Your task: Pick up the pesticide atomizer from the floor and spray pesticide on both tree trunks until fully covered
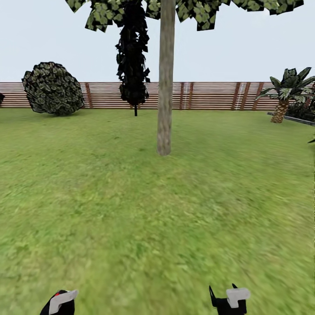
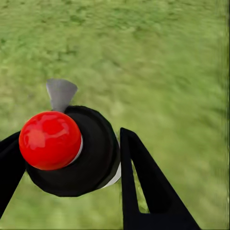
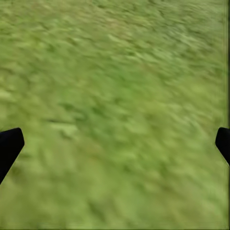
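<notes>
We see no brand, label or writing anywhere. Our left gripper (image 2: 67, 163) has its fingers (image 2: 143, 187) closed around the pesticide atomizer (image 2: 72, 151), a black body with a red ball top and a grey nozzle, held above the floor (image 2: 158, 62). Our right gripper (image 3: 115, 143) has its fingers spread wide, empty. Ahead, one tree trunk (image 1: 165, 83) rises from the lawn, well apart from us, before the fence (image 1: 210, 95).

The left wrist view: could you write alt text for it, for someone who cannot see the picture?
The left gripper holds the pesticide atomizer, a black rounded body with a shiny red cap and a grey nozzle, between its two black fingers. Behind it lies blurry green grass floor.
</notes>
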You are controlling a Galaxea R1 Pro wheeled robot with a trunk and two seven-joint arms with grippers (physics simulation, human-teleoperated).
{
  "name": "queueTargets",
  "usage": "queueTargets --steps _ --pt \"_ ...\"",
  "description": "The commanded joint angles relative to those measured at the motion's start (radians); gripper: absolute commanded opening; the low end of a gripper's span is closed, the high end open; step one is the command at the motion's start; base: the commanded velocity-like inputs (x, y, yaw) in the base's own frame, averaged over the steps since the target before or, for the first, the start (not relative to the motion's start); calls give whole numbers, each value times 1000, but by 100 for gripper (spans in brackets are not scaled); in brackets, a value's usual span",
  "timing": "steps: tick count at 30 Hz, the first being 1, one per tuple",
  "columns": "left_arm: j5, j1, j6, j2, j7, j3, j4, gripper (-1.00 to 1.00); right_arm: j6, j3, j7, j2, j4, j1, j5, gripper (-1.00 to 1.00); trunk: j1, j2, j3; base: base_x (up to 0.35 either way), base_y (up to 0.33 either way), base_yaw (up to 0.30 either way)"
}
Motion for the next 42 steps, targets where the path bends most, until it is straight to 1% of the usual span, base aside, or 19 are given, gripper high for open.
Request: queueTargets --steps 1,42 --pt "0 0 0 0 0 0 0 -100 0 0 0 0 0 0 0 100 0 0 0 340 -79 -77" --pt "0 0 -2 0 0 0 -2 -100 0 0 0 1 1 0 1 100 0 0 0 340 -79 -4"
